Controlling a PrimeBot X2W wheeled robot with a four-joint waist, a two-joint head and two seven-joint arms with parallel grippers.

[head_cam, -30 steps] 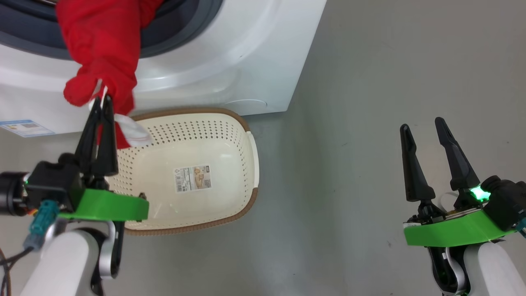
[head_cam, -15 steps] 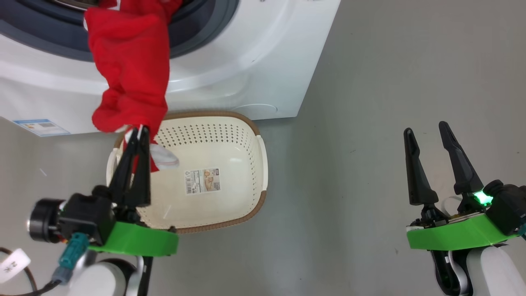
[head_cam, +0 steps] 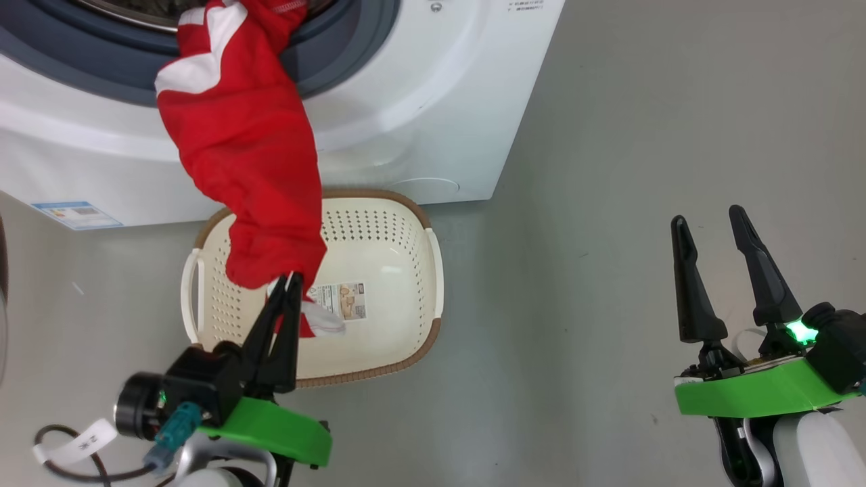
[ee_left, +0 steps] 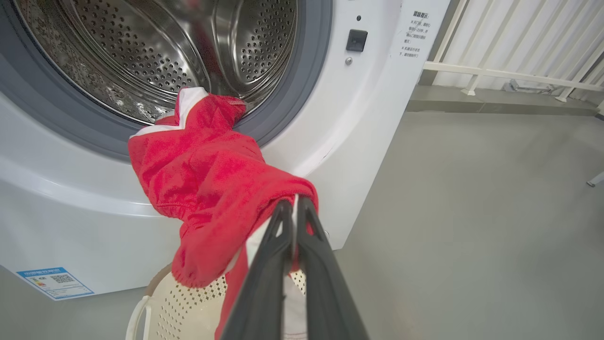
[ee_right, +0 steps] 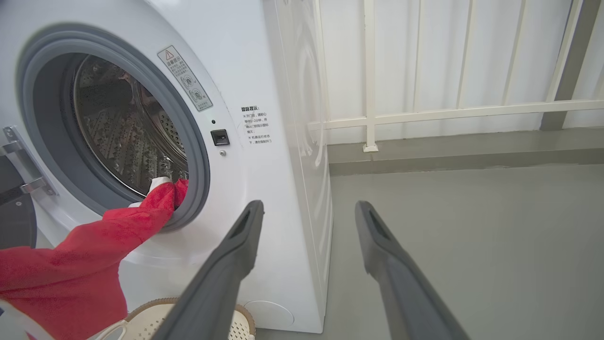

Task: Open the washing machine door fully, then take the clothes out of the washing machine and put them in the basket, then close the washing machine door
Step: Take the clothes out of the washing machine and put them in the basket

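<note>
Done with the first step, judging by the washing machine door point(ee_right: 15, 222) swung aside and the bare mouth of the washing machine point(head_cam: 433, 101). Midway through the second: holds the lower end of the clothes point(head_cam: 250, 155) in the left gripper point(head_cam: 289, 281), pinched shut on the fabric just above the basket point(head_cam: 385, 230), with the upper end draped over the grey ring point(ee_left: 292, 113) into the drum point(ee_left: 141, 56), and holds the right gripper point(head_cam: 707, 216) spread wide and empty, well off to the side. Left to do: pulling the clothes free, dropping them in the basket, checking the drum for more, shutting the door.
</note>
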